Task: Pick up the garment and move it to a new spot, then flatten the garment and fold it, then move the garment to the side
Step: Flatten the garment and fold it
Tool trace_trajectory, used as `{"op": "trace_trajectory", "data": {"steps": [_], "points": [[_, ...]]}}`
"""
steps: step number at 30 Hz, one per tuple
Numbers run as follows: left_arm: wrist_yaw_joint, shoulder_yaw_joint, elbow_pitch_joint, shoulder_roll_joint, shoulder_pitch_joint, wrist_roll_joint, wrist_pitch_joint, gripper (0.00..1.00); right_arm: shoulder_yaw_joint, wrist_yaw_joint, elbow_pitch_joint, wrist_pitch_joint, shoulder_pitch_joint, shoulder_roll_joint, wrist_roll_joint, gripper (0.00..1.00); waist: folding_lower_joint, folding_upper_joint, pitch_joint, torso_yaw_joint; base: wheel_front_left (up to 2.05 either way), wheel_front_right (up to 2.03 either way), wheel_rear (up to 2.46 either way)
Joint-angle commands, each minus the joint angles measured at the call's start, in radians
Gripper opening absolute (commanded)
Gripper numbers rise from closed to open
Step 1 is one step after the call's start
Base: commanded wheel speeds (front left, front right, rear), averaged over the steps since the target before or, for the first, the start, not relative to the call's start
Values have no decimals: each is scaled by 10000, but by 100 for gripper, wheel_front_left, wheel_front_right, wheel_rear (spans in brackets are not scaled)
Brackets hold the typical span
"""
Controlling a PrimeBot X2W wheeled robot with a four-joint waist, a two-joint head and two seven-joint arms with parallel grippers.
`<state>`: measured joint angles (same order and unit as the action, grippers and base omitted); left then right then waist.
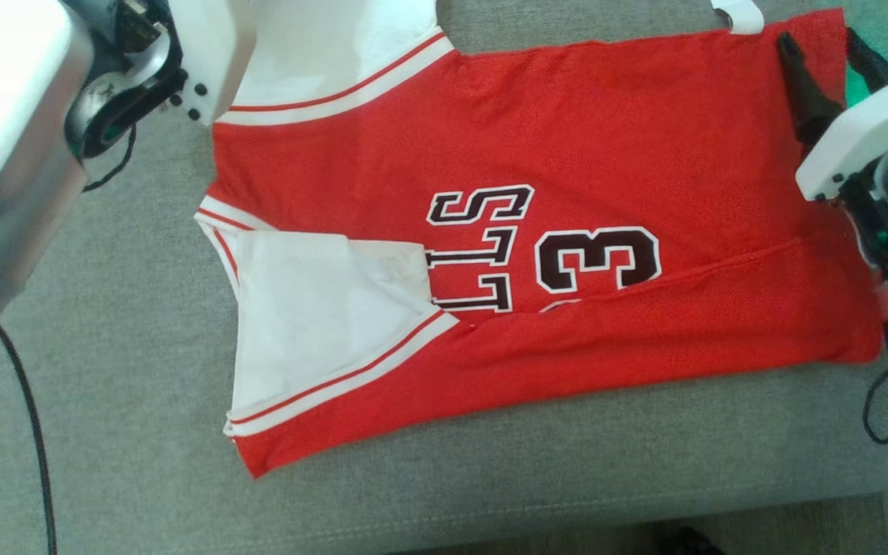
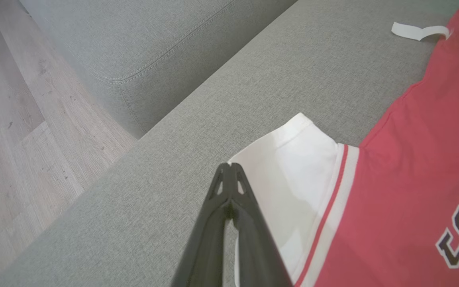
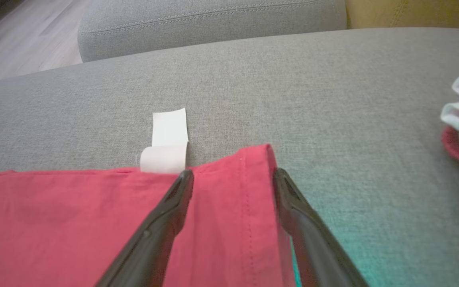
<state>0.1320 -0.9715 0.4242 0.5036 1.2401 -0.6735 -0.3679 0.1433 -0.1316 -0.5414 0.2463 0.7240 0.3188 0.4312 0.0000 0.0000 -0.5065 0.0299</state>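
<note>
I see the red garment [image 1: 567,139] spread flat on the grey sofa cushion [image 1: 105,385], my left end effector [image 2: 230,168] clenched at its white sleeve corner, my right end effector [image 3: 232,175] released, straddling the hem corner beside the white tag [image 3: 167,143].

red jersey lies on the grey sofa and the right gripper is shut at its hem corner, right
No: the right gripper is open, jaws apart at the hem corner, as the right wrist view shows. The red jersey does lie on the grey sofa.
</note>
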Motion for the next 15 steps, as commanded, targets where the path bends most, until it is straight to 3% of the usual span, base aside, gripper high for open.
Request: {"op": "trace_trajectory", "data": {"steps": [1,13,15], "points": [[-14,365,-283,454,477,-84,64,0,143,9,213,-64,216,78,26,100,0,0,10,-28,0,0,0],[-14,241,-349,467,441,-142,123,0,730,9,-489,-565,785,161,333,100,0,0,104,-149,0,0,0],[-14,212,-325,472,435,-155,147,0,780,9,-572,-640,855,194,354,84,0,0,115,-162,0,0,0]]}}
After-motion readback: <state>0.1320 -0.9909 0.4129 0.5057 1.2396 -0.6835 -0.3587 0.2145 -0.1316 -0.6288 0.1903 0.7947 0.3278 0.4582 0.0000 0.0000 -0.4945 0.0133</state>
